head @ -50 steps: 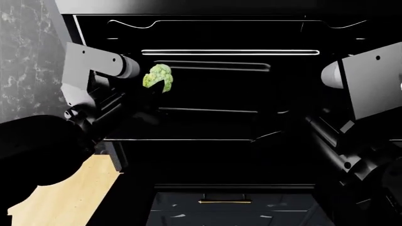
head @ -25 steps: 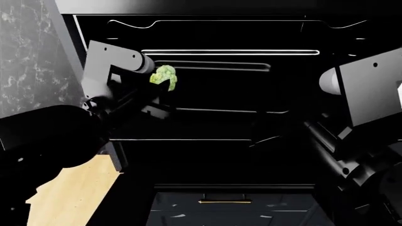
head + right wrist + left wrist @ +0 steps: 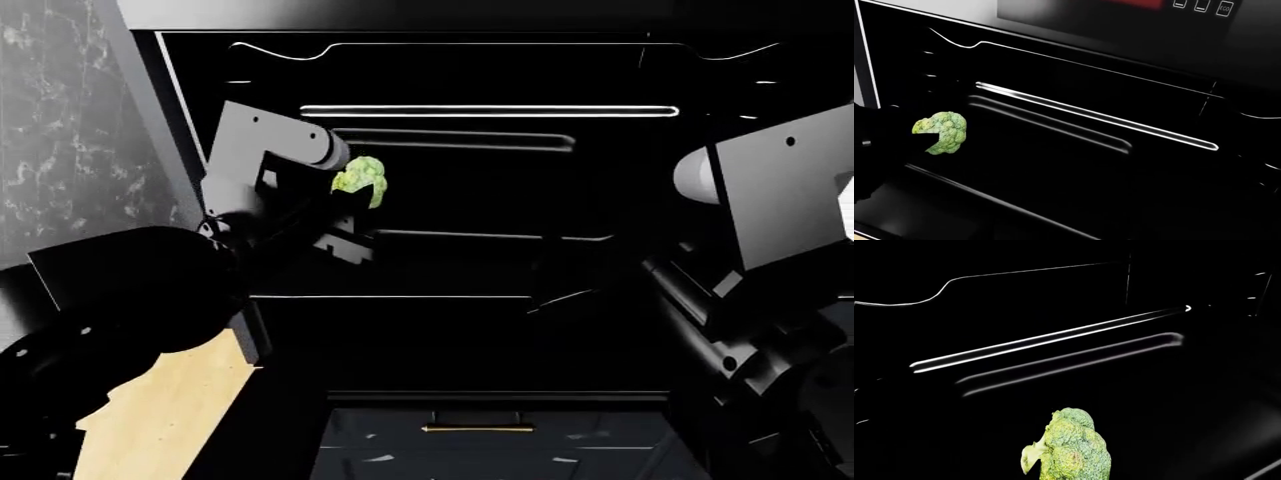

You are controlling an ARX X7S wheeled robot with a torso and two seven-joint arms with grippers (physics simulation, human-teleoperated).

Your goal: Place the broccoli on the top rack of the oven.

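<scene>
The broccoli (image 3: 360,181), a bumpy light-green floret, hangs in the air inside the dark cavity of the oven (image 3: 467,70), at the cavity's left side. My left gripper (image 3: 347,192) is shut on it. Its black fingers are lost against the dark in the left wrist view, where the broccoli (image 3: 1071,447) fills the near edge. The right wrist view shows the broccoli (image 3: 943,131) above the flat black top rack (image 3: 1021,185). In the head view the rack (image 3: 454,265) lies below and to the right of the floret. My right gripper (image 3: 567,285) is a dark shape at the oven mouth; its jaws are unreadable.
Bright silvery bars (image 3: 487,110) run across the back of the cavity. The open oven door (image 3: 467,350) hangs below, its handle (image 3: 477,428) toward me. A grey marble wall (image 3: 67,120) is on the left, and a pale wooden surface (image 3: 160,420) is at lower left.
My left arm has carried the broccoli to the right and further into the oven cavity. The right arm has shifted only slightly.
</scene>
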